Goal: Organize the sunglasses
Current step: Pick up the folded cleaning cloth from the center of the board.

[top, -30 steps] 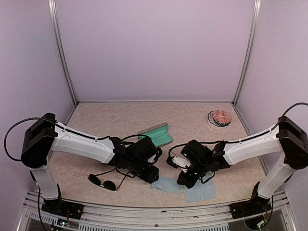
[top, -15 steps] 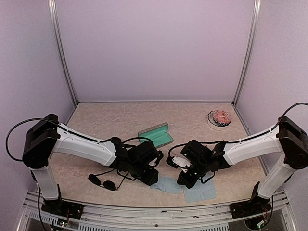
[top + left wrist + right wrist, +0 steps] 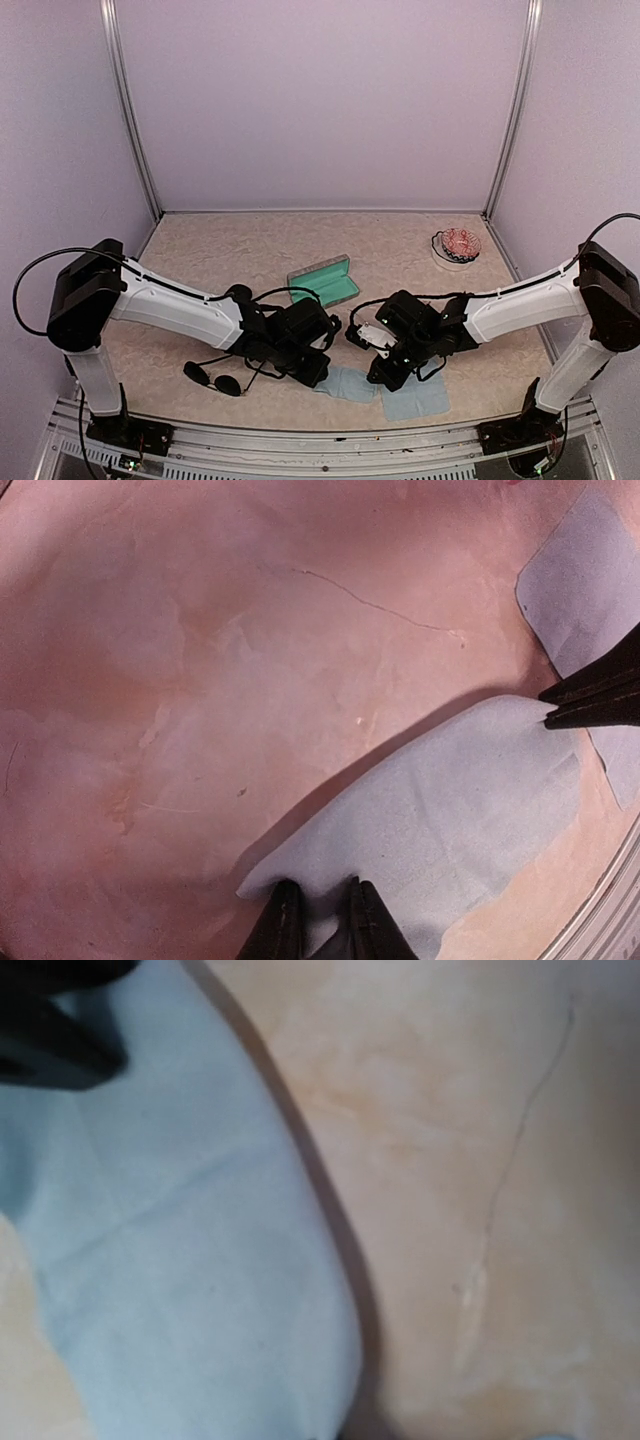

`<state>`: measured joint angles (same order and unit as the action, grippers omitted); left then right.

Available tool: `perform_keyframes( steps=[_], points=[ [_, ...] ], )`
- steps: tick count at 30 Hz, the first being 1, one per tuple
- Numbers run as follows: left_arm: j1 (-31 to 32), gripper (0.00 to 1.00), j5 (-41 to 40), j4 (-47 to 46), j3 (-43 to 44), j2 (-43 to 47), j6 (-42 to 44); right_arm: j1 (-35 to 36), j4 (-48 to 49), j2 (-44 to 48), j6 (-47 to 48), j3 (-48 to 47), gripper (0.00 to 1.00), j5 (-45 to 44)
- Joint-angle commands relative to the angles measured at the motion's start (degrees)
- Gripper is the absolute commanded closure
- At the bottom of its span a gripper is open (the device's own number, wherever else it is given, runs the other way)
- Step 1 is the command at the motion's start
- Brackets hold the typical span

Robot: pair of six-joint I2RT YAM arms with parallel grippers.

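Fingers (image 3: 283, 930) of my left end effector (image 3: 320, 915) are closing on one corner of the blue cloth (image 3: 440, 820); the right end effector (image 3: 565, 702) nips the opposite one. Dark sunglasses (image 3: 213, 378) lie on the desk (image 3: 250, 250), left of both.

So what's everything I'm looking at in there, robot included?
sunglasses: one pair visible, dark lenses, table's front left
case: one, teal lining, open, mid-table
dish: one, white, pinkish contents, back right
held cloth: one, pale blue, between both hands
other cloth: one, pale blue, flat, front right
table: one, beige
left hand: one, black, closing on held cloth
right hand: one, black, shut on held cloth
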<state>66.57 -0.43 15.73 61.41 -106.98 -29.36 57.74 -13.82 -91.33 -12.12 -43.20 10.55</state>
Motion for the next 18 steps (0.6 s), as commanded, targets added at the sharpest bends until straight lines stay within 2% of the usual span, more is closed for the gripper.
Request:
perform_keyframes(
  steps=[1, 6, 18],
  points=[
    [1.0, 0.88, 1.5, -0.7, -2.3, -1.6, -0.8, -0.3, 1.2, 1.0, -0.7, 0.7, 1.0, 0.8],
    [1.0, 1.0, 1.9, -1.9, -2.7, -1.0, -1.1, -0.3, 2.8, 1.6, -1.3, 0.0, 1.0, 2.1],
    [0.1, 1.0, 0.1, -4.6, -3.0, 4.2, -2.2, -0.5, 1.9, 2.0, 0.2, -5.0, 1.0, -3.5]
  ],
)
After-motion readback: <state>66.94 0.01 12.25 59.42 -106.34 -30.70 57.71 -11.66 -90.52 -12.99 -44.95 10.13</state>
